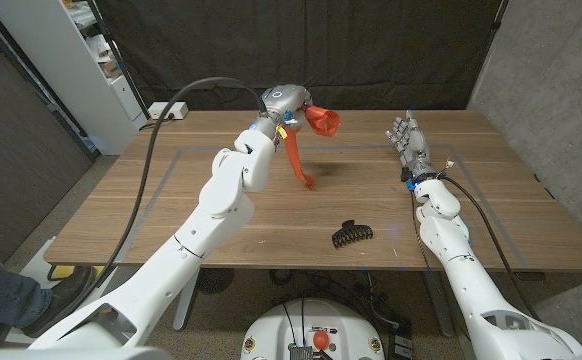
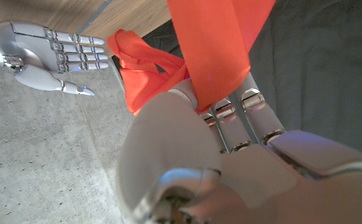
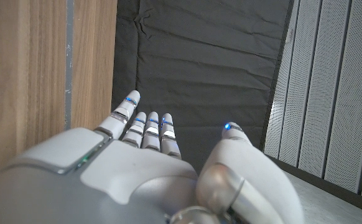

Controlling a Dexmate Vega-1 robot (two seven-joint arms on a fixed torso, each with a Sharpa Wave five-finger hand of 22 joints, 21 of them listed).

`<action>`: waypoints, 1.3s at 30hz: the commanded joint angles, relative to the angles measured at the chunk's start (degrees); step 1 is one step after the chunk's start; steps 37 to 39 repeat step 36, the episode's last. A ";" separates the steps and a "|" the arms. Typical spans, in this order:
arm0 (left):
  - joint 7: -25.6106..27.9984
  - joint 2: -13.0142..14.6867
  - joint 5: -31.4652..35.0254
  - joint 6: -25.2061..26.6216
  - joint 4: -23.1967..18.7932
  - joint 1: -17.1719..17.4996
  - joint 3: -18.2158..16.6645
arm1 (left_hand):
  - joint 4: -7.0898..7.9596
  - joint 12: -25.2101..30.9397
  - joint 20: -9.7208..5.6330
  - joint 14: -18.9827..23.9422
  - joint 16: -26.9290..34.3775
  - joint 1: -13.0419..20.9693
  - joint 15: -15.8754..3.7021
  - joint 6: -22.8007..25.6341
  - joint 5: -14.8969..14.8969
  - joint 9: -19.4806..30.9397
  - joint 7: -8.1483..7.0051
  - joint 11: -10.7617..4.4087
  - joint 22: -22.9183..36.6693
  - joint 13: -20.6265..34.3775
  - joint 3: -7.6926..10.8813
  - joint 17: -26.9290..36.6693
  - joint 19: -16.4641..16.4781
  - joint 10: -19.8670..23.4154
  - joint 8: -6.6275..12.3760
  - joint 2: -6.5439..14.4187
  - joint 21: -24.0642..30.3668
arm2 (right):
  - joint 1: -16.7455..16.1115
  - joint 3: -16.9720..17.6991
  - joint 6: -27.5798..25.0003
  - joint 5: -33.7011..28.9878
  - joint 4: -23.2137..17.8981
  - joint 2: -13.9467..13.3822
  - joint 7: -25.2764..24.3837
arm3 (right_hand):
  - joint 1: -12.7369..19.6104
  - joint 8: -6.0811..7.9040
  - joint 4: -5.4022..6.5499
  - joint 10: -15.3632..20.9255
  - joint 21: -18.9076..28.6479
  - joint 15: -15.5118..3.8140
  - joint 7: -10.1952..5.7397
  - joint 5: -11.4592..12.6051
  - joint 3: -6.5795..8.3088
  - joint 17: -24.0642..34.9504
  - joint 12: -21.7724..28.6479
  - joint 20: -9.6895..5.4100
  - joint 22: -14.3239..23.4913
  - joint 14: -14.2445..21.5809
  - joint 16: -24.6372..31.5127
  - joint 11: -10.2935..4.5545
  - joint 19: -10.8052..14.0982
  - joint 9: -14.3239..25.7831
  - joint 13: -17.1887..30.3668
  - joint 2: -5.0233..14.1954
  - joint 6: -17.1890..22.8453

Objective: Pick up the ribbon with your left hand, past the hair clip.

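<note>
1. Head view shows no readable writing or brand marks.
2. One orange ribbon (image 1: 308,135) and one black hair clip (image 1: 351,234) are in sight.
3. Left hand (image 1: 283,105) grips the ribbon above the far middle of the table (image 1: 511,200), tail hanging down, well beyond the clip.
4. Right hand (image 1: 408,140) holds nothing, fingers straight and apart.

Wooden table (image 1: 531,225); black curtain (image 1: 321,50) behind; white shelving (image 1: 66,60) at left.
</note>
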 commanded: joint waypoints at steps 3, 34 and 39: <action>-0.33 -0.36 0.75 0.05 -2.16 -0.21 -1.22 | -0.14 -0.26 0.04 0.55 -0.39 0.07 -0.97 0.26 0.26 0.32 -0.08 -0.01 -0.01 1.57 0.53 0.32 -0.27 0.68 0.05 0.56 0.74 | -0.68 -0.31 -0.08 0.03 -1.01 0.03 -0.38 | 0.27 0.42 -0.41 0.52 -0.10 -0.04 0.06 0.36 0.10 0.14 0.49 -0.18 0.07 0.65 0.35 0.14 0.59 0.17 0.09 0.35 0.41; -1.60 -1.15 2.28 -0.12 -4.38 -0.76 -2.09 | -0.17 -1.46 -0.19 1.23 -0.84 -0.58 -1.15 0.59 0.22 0.29 -0.21 -0.35 -0.07 2.64 0.90 0.98 -0.80 1.28 -0.14 0.44 2.33 | -2.35 -0.47 0.02 0.06 -2.95 -0.12 -1.21 | 0.32 0.36 -0.63 0.64 -0.56 -0.01 0.04 0.23 0.08 0.17 0.45 -0.14 0.08 0.81 0.35 0.04 0.94 0.17 0.10 0.53 0.49; -1.46 -1.13 2.44 -0.11 -4.51 -0.58 -2.15 | -0.16 -1.50 -0.22 1.28 -0.85 -0.61 -1.17 0.60 0.21 0.27 -0.14 -0.26 -0.07 2.65 0.92 1.02 -0.80 1.39 -0.16 0.46 2.40 | -2.33 -0.54 0.04 0.06 -2.97 -0.14 -1.17 | 0.33 0.36 -0.64 0.60 -0.59 0.01 0.03 0.22 0.08 0.17 0.43 -0.10 0.08 0.80 0.34 0.04 0.94 0.17 0.10 0.54 0.51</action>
